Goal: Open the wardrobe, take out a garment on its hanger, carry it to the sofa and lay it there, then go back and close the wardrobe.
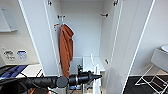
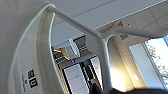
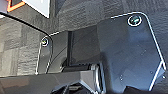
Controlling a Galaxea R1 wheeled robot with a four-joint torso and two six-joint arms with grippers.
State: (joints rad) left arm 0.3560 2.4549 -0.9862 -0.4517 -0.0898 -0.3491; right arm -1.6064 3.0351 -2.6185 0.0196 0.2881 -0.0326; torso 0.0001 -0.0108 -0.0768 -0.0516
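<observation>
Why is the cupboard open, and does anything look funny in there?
The wardrobe doors stand wide open. Inside, the orange garment hangs bunched against one side. The left end effector has the white hanger close against it.

the wardrobe [image 1: 85, 30] is cut off at 12 o'clock by the head view's edge; its two open doors run out of frame at top and bottom. the rust-orange garment [image 1: 66, 48] hides its own hanging point and its lower hem sits behind the left arm [image 1: 45, 82]. the left gripper [image 1: 96, 76] is too blurred to read its fingers. the white garment [image 2: 22, 47] and the hanger [image 2: 100, 42] are cropped at the left wrist view's edges; the label print [image 2: 31, 78] is illegible.
</observation>
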